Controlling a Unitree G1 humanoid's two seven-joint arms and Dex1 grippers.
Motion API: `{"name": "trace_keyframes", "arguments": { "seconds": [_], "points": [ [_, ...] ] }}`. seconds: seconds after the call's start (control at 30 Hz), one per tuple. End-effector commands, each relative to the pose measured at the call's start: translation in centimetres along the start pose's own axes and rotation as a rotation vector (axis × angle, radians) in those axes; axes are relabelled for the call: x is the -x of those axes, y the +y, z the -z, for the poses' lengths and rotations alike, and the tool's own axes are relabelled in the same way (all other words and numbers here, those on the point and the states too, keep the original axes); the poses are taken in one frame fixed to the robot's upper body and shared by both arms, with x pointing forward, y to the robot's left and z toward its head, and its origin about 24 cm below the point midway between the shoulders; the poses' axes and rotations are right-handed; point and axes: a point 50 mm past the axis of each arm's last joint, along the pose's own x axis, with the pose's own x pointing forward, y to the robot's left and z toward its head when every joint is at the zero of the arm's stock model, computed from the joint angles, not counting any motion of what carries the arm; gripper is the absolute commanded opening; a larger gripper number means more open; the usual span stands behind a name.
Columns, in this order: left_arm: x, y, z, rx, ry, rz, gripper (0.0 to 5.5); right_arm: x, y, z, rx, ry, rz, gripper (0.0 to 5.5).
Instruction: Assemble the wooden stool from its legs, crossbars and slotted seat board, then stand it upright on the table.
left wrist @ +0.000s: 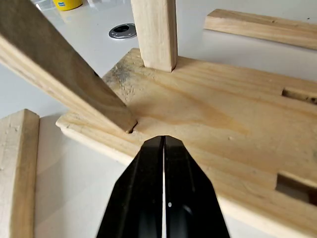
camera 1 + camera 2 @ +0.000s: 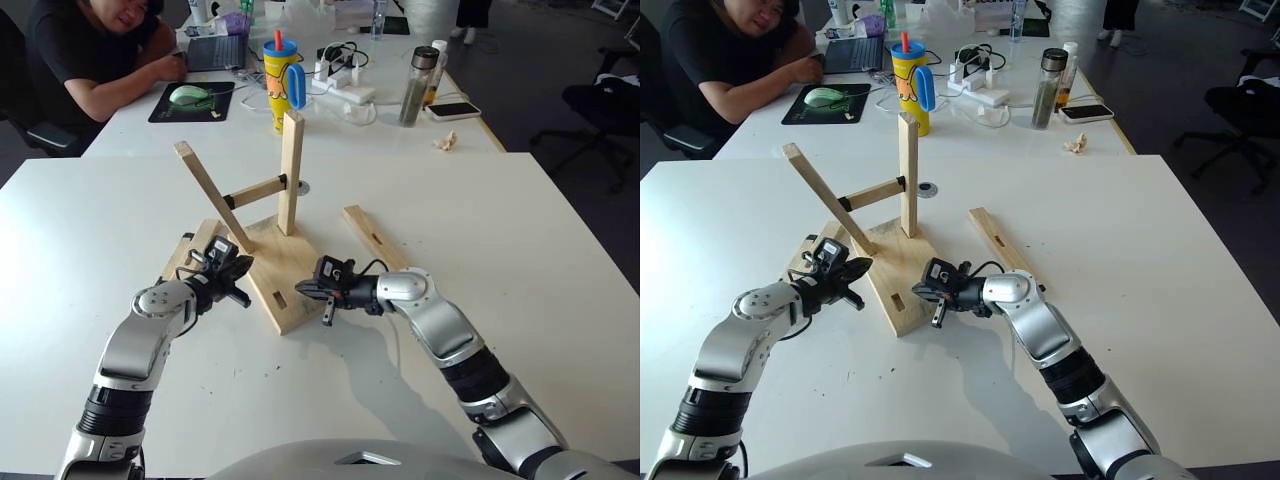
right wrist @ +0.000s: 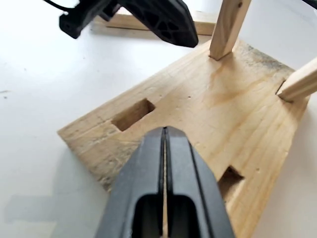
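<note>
The slotted seat board lies flat on the white table. One leg stands upright in it, a second leg leans out to the left, and a crossbar joins them. My left gripper is shut with nothing in it, its tip at the board's left edge beside the leaning leg's foot. At the board's right edge near the front is my right gripper, also shut and holding nothing, its tip over the board between two open slots.
A loose slotted leg lies right of the board, and another wooden piece lies left of it under my left arm. A round table grommet sits behind the stool. A yellow cup, bottle and phone stand at the back.
</note>
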Motion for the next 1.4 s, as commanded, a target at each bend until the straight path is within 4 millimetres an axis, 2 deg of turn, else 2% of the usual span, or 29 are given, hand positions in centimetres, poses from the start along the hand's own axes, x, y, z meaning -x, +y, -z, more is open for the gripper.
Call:
{"name": "trace_keyframes", "arguments": {
  "seconds": [0.03,0.13,0.27,0.4,0.6,0.8,0.97,1.13,1.27,1.4],
  "points": [
    [0.9,1.6,0.7,-0.054,0.064,-0.089,0.02,-0.3,0.7,1.8,0.018,0.068,-0.013,0.00],
    [1.8,2.2,-0.9,-0.037,0.016,-0.096,0.02,-0.5,0.8,2.8,0.024,0.106,-0.010,0.00],
    [1.8,1.9,-0.5,-0.098,0.097,-0.036,0.02,-0.8,0.9,3.4,0.015,0.114,0.004,0.00],
    [0.2,0.5,1.3,-0.126,0.183,-0.001,0.02,-1.0,0.8,2.9,0.016,0.094,-0.006,0.00],
    [-1.7,0.5,2.2,-0.159,0.210,-0.036,0.02,-1.1,1.5,3.0,0.012,0.120,-0.072,0.00],
    [-4.2,0.5,0.7,-0.175,0.136,-0.025,0.02,-1.3,2.0,3.2,0.014,0.136,-0.098,0.00],
    [-6.2,-0.5,-0.4,-0.183,0.092,0.016,0.02,-1.7,1.1,3.2,0.029,0.151,-0.018,0.00],
    [-7.1,-1.0,-0.8,-0.185,0.073,0.032,0.02,-1.6,0.6,3.6,0.029,0.174,0.031,0.00],
    [-6.9,-0.8,-1.5,-0.158,0.031,0.007,0.02,-1.5,0.6,3.2,0.044,0.152,0.042,0.00],
    [-4.5,1.0,-2.8,-0.079,-0.091,-0.124,0.02,-0.9,-0.3,1.9,0.091,0.074,0.104,0.00]
  ]
}}
